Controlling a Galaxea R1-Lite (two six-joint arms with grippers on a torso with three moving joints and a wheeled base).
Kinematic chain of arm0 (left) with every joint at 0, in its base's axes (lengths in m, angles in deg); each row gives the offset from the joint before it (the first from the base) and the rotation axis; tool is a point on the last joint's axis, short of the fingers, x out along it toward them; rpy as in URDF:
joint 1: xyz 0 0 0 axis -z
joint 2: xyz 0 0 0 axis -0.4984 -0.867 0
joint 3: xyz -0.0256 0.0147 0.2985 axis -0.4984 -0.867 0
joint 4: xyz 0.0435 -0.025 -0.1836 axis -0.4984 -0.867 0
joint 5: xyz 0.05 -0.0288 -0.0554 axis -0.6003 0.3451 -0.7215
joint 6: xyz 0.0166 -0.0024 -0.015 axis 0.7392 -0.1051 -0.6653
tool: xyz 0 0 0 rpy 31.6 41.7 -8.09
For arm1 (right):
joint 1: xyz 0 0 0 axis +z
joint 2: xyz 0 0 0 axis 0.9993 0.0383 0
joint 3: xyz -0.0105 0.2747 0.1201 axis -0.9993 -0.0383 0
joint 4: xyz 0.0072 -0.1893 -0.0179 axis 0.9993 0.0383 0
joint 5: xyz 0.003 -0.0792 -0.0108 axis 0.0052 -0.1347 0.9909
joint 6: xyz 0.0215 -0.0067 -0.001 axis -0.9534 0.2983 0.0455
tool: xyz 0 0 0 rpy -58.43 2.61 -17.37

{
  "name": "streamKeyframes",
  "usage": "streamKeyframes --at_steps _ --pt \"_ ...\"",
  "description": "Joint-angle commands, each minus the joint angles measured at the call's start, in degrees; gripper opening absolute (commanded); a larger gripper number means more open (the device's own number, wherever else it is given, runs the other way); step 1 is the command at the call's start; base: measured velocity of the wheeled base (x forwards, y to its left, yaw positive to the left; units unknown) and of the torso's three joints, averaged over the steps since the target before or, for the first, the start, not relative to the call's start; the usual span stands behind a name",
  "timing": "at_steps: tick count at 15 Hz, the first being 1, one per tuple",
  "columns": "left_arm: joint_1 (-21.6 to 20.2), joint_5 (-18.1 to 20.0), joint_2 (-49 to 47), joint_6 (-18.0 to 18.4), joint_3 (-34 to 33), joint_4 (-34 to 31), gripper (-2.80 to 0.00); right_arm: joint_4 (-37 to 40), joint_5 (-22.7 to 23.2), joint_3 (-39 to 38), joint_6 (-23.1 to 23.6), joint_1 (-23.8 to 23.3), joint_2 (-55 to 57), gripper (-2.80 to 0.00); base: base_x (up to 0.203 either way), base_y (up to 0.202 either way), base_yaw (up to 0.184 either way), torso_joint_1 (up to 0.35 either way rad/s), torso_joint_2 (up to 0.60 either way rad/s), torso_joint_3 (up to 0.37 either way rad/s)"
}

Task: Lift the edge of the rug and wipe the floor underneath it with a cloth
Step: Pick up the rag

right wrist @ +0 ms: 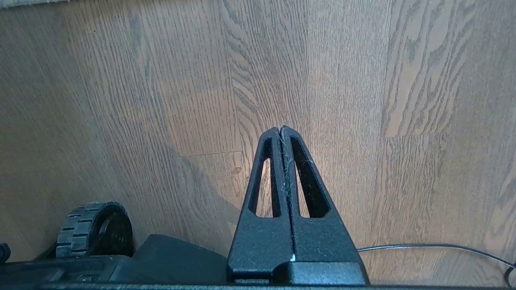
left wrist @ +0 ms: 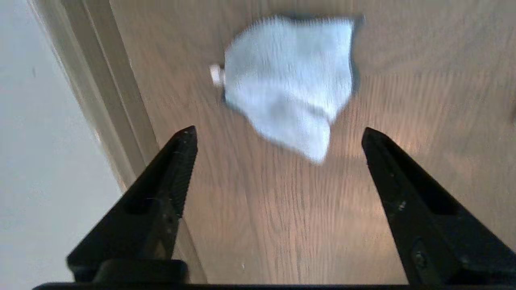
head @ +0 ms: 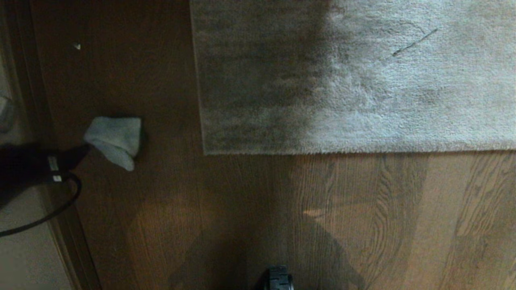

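The pale grey-white cloth (head: 115,139) lies crumpled on the brown wood floor (head: 242,201), left of the rug. My left gripper (head: 78,155) reaches in from the far left, its tip just short of the cloth's near-left side. In the left wrist view this gripper (left wrist: 278,131) stands wide open with the cloth (left wrist: 290,88) a little ahead of the fingertips and only floor between the fingers. The grey-beige rug (head: 342,80) lies flat, its rug edge (head: 363,151) running straight across. My right gripper (right wrist: 281,128) hangs shut and empty over bare floor (right wrist: 161,100).
A dark baseboard strip (head: 36,100) runs along the left, close beside the cloth and my left arm. A cable (head: 60,205) loops off the left wrist. The robot base's wheel (right wrist: 94,229) and a thin cable (right wrist: 435,245) sit near the right gripper.
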Motion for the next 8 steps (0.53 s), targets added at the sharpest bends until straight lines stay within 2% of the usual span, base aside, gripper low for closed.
streamKeyframes --at_steps 1,8 --pt "0.0 0.0 -4.6 0.0 -0.2 6.6 0.0 0.0 0.0 0.0 0.0 0.0 0.0 -2.8 0.0 0.0 0.0 0.0 0.0 0.0" --pt "1.1 -0.1 -14.0 0.0 0.8 16.7 0.0 0.0 0.0 0.0 0.0 0.0 0.0 -2.8 0.0 0.0 0.0 0.0 0.0 0.0"
